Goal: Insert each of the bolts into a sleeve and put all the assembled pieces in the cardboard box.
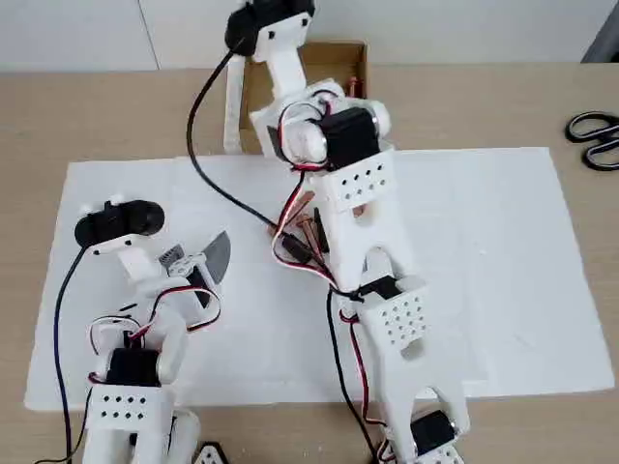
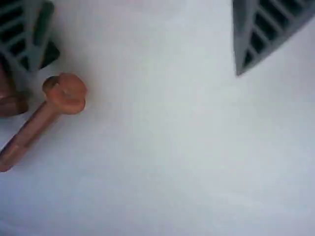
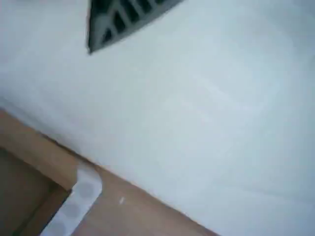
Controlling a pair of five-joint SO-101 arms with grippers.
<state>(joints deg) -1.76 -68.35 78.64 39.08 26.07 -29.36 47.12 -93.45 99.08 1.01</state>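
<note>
White sheet [image 1: 503, 271] spread over a wooden table [image 1: 58, 116].

Left side: left gripper [image 1: 200, 249] low over the sheet, jaws spread wide, nothing between them. Its wrist view has one brown bolt [image 2: 47, 115] lying flat on the sheet, bare, with no sleeve on it. A second brown piece [image 2: 10, 101] sits close to the bolt's head, cut off at the edge; bolt or sleeve, can't tell.

Centre: a small cluster of brown pieces [image 1: 308, 230] on the sheet, partly under the right arm [image 1: 368, 184], which stretches across toward the cardboard box [image 1: 338, 48] at the far side of the table. Right gripper [image 1: 234, 121] hangs by the box's near left corner. Open or closed, cannot tell. Something reddish [image 1: 353, 87] lies inside the box by its right wall, mostly hidden by the arm; possibly a finished piece, not certain.

Far right: scissors [image 1: 595, 140] on bare wood, well apart.

Judgement: task unfinished, likely midway at best. At least one bolt awaits a sleeve, and the loose pieces are not yet boxed.
</note>
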